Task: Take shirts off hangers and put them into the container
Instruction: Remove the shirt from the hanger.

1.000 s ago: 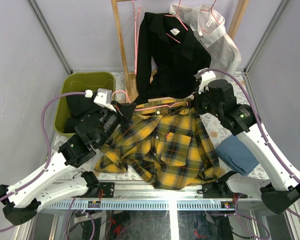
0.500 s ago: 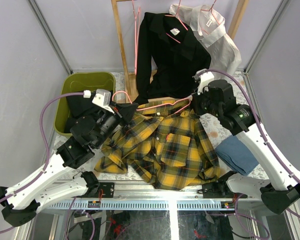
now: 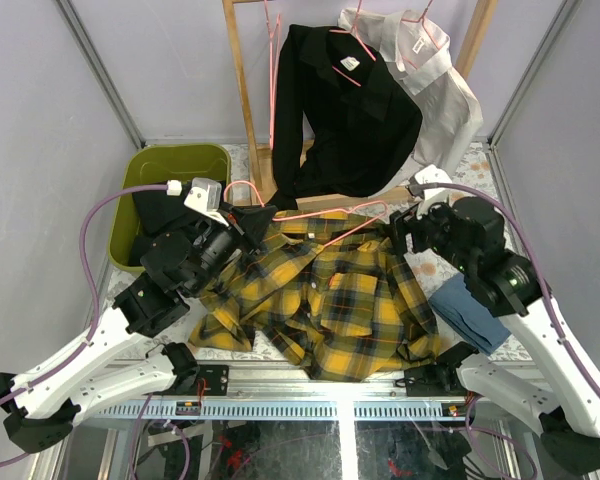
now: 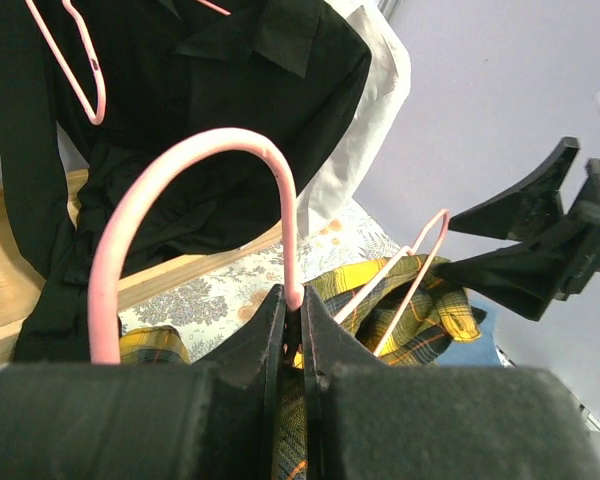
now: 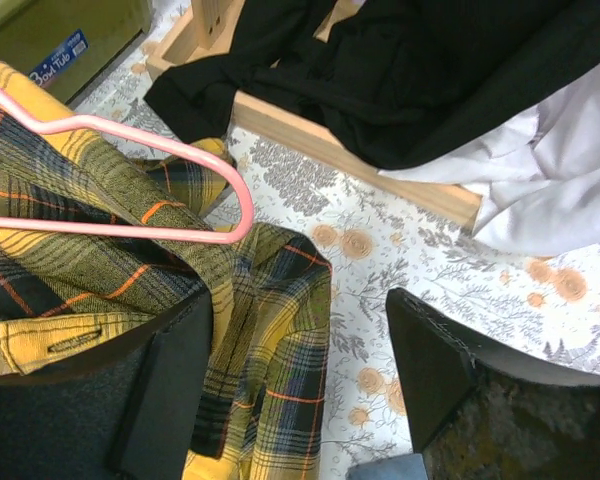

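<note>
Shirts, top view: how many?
4: black collared shirt on wooden rack; white shirt beside it; yellow-black plaid flannel on table; black one in olive-green tub. Others possibly hidden.

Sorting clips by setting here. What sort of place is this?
Most likely a robot lab test cell: plain panels on metal struts wall in a floral-covered table, with a small wooden rack of shirts and an olive tub staged as props.
</note>
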Controlling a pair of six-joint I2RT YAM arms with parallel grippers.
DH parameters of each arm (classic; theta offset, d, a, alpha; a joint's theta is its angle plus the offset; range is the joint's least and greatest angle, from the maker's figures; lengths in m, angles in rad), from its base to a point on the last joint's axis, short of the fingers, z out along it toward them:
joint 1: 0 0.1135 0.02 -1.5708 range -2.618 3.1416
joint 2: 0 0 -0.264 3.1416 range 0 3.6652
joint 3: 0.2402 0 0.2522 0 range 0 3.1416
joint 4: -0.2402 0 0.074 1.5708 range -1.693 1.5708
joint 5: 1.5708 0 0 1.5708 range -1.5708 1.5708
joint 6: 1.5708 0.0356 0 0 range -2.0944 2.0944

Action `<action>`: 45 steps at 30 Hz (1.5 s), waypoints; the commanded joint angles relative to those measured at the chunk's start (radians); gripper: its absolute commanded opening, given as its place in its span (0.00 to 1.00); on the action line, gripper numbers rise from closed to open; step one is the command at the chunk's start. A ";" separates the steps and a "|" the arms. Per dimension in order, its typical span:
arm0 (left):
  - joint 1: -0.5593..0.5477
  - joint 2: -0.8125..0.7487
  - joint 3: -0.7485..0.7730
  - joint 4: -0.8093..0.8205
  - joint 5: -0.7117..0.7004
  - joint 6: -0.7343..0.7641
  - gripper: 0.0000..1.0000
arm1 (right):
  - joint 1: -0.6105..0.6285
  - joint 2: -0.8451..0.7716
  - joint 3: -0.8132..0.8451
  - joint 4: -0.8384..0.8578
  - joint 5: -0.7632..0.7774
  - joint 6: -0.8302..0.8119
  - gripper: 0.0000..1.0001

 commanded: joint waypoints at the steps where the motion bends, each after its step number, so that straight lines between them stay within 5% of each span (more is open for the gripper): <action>1: 0.007 0.001 0.005 0.088 -0.009 0.013 0.00 | -0.008 -0.075 -0.016 0.107 0.017 -0.090 0.77; 13: 0.007 0.036 0.044 0.006 0.104 0.061 0.00 | -0.008 -0.160 -0.008 0.159 -0.188 -0.090 0.87; 17: 0.007 0.063 0.082 -0.059 0.187 0.083 0.00 | -0.008 -0.099 0.104 -0.052 -0.476 -0.208 0.92; 28: 0.007 0.123 0.173 -0.181 0.337 0.127 0.00 | -0.008 0.068 0.185 -0.294 -0.535 -0.261 0.95; 37: 0.007 0.103 0.180 -0.198 0.321 0.144 0.00 | -0.008 0.122 0.183 -0.398 -0.524 -0.323 0.84; 45: 0.007 0.095 0.188 -0.200 0.339 0.149 0.00 | -0.008 0.107 0.153 -0.391 -0.517 -0.359 0.65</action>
